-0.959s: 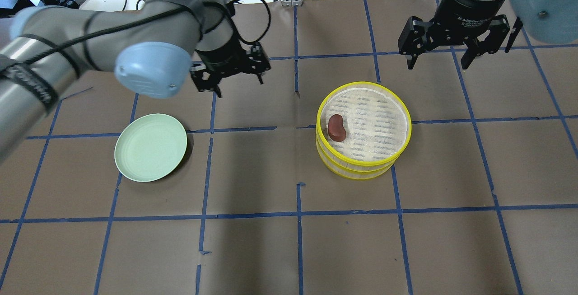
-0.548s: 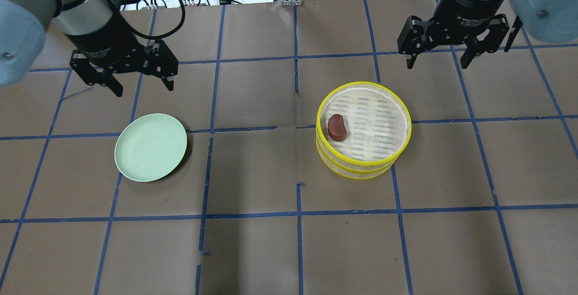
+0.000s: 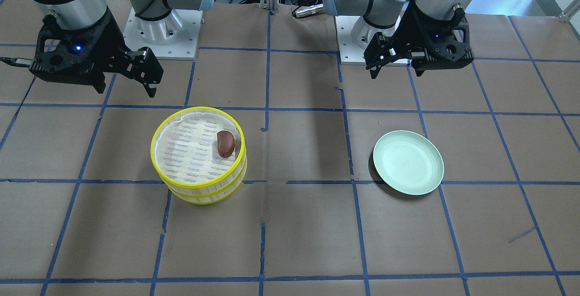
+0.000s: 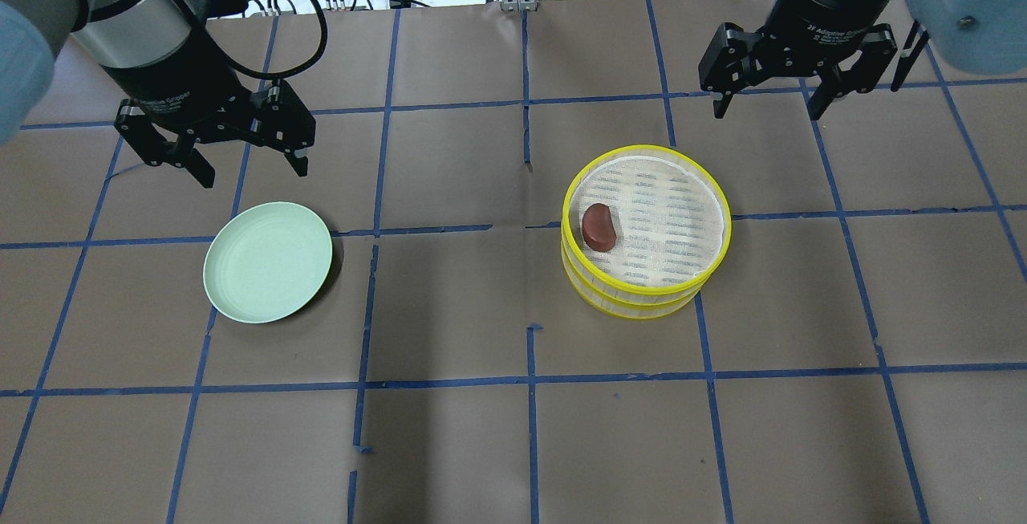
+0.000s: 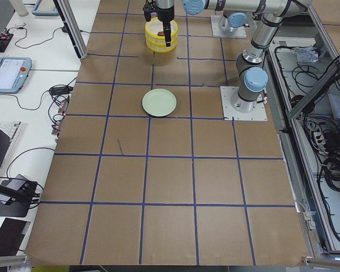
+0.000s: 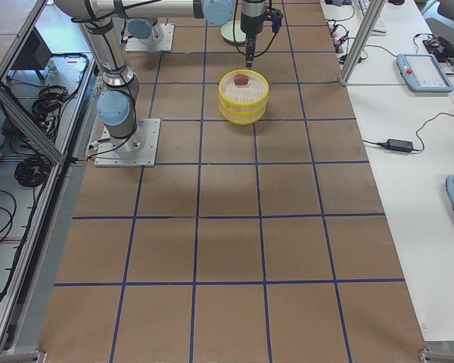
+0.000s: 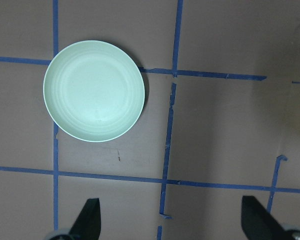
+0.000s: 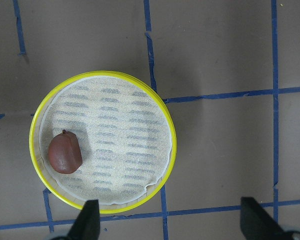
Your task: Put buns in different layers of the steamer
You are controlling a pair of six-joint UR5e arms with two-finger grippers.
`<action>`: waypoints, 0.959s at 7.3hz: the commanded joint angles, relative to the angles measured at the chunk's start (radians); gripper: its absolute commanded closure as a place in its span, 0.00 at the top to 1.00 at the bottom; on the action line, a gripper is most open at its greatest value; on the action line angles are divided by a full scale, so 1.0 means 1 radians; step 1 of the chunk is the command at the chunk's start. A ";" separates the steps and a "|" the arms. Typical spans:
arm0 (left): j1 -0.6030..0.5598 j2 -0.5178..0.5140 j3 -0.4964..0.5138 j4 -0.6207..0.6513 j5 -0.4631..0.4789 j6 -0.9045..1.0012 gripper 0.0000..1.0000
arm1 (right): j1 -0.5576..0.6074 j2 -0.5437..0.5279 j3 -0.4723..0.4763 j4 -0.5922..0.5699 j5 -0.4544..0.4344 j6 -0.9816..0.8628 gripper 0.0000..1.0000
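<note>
Viewed from overhead, the brown bun (image 4: pixel 598 227) is found at the 9 o'clock edge of the top basket (image 4: pixel 726 219), with its long axis roughly 12 to 6. It lies at about 7 o'clock from the nearer right gripper (image 4: pixel 767 111), which is spread wide and carries nothing. The left gripper (image 4: pixel 255 175), likewise spread, is held at 12 o'clock of the plate (image 4: pixel 267 262). The white bun is not seen, and the lower basket (image 4: pixel 634 309) is covered.

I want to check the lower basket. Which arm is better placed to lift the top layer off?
Right, probably: the right pincer hangs open near the stacked steamer layers; the left pincer hangs by the green plate.
</note>
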 commanded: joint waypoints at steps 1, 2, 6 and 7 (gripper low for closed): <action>-0.042 -0.015 -0.023 0.005 -0.023 -0.001 1.00 | 0.011 -0.002 -0.006 0.028 0.022 0.000 1.00; -0.043 -0.022 -0.024 0.013 -0.024 -0.009 1.00 | 0.010 -0.002 -0.007 0.029 0.017 0.000 1.00; -0.051 -0.035 -0.026 0.154 -0.024 -0.024 1.00 | 0.025 0.000 -0.004 0.065 0.012 0.000 1.00; -0.054 -0.037 -0.028 0.152 -0.024 -0.024 1.00 | 0.025 0.000 -0.003 0.066 0.009 0.000 1.00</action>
